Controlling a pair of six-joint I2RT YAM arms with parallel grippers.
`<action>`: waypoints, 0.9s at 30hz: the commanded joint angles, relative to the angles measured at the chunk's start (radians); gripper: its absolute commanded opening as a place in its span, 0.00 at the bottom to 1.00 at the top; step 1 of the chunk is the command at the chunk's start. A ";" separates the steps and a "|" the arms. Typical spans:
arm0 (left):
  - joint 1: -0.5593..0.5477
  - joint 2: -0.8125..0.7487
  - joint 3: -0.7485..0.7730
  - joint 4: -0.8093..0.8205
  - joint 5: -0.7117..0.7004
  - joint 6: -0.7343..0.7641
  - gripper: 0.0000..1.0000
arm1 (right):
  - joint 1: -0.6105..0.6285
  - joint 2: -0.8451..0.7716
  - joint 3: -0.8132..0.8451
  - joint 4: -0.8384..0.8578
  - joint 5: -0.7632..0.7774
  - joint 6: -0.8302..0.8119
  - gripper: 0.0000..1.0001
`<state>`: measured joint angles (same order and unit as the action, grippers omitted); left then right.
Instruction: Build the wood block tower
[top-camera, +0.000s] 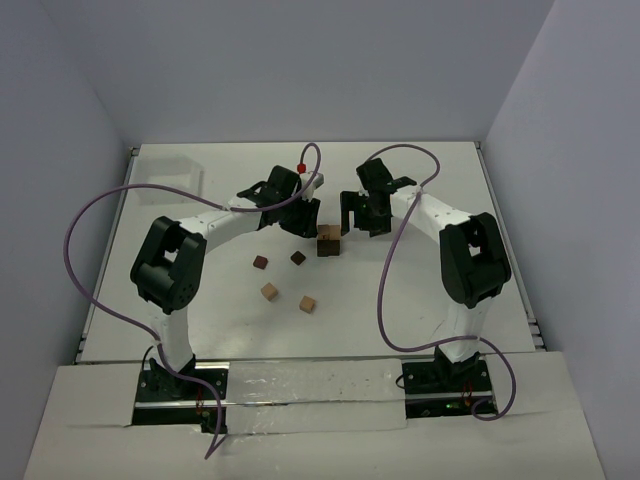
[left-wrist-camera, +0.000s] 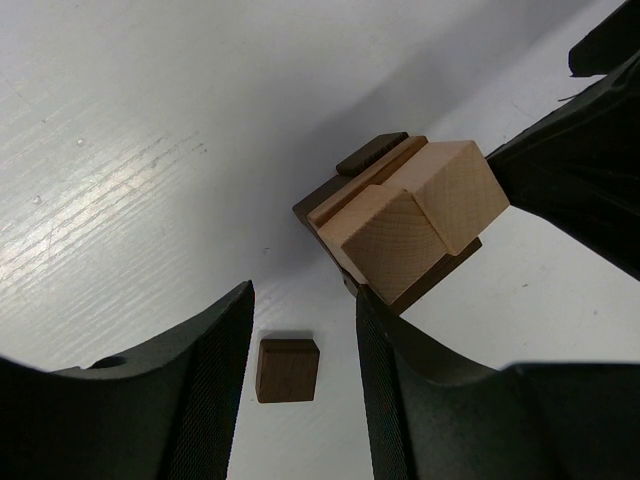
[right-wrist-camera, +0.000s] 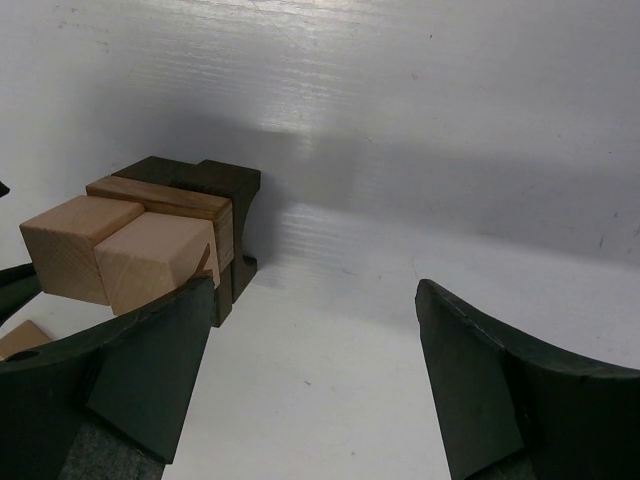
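Observation:
The tower (top-camera: 328, 240) stands mid-table: dark brown cubes below, two light tan cubes on top. It fills the upper right of the left wrist view (left-wrist-camera: 410, 215) and the left of the right wrist view (right-wrist-camera: 150, 240). My left gripper (top-camera: 300, 222) hovers just left of it, open and holding nothing (left-wrist-camera: 303, 300). A loose dark cube (left-wrist-camera: 288, 369) lies on the table, seen through the gap between its fingers. My right gripper (top-camera: 358, 215) is open and empty (right-wrist-camera: 312, 295) just right of the tower. Loose wood blocks lie nearer me: two dark (top-camera: 261, 262) (top-camera: 297, 257) and two tan (top-camera: 269, 291) (top-camera: 308, 303).
A clear plastic container (top-camera: 165, 175) sits at the far left of the white table (top-camera: 440, 300). Purple cables loop from both arms over the table. White walls close in the back and both sides.

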<state>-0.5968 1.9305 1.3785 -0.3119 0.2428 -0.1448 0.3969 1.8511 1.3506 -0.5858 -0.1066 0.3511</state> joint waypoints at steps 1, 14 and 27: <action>-0.006 0.007 0.048 0.008 0.004 0.008 0.52 | 0.010 0.002 0.044 0.013 -0.018 0.012 0.88; -0.008 0.008 0.049 0.009 0.003 0.008 0.54 | 0.011 0.006 0.045 0.015 -0.022 0.013 0.89; -0.007 0.007 0.042 0.013 -0.002 0.010 0.56 | 0.013 0.006 0.039 0.019 -0.028 0.014 0.89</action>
<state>-0.5964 1.9305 1.3788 -0.3141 0.2315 -0.1410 0.3969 1.8523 1.3506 -0.5861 -0.1104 0.3508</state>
